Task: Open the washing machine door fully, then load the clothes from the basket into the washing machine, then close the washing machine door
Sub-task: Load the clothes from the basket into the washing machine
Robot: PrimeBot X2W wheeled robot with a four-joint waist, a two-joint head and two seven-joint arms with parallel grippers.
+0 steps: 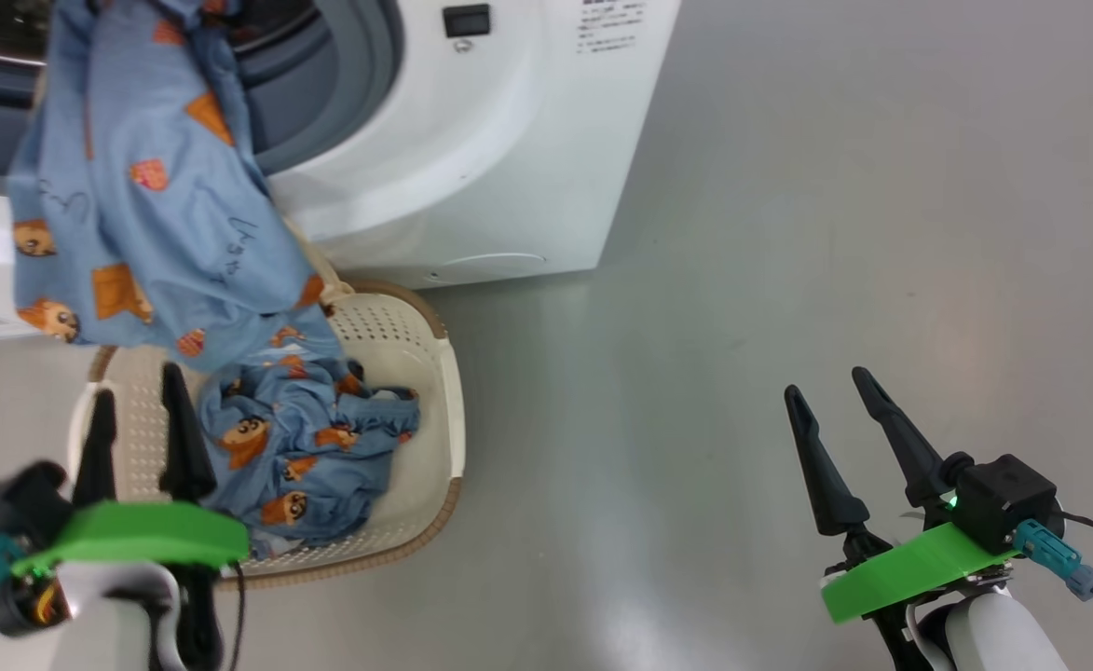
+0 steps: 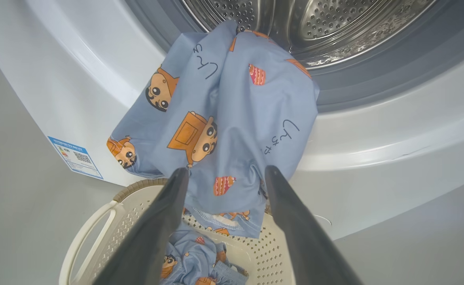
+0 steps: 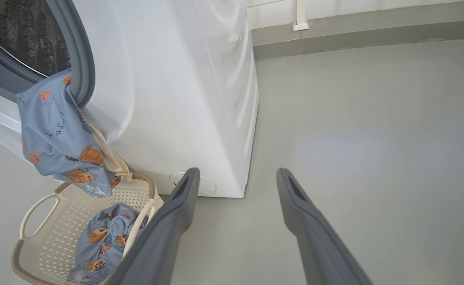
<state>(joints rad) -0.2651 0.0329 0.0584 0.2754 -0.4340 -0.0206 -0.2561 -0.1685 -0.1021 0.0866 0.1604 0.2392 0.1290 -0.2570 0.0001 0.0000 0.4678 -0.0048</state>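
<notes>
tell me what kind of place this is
Likely a laundry or utility room: a white front-load washer stands on a bare grey floor, with a basket of clothes before it and one garment hanging out of its drum.

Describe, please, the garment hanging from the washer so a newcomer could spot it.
Find the white washer with a cream basket at its front. The blue cartoon-print garment drapes over the drum opening's lip. Its twin lies crumpled in the basket; this one hangs.
</notes>
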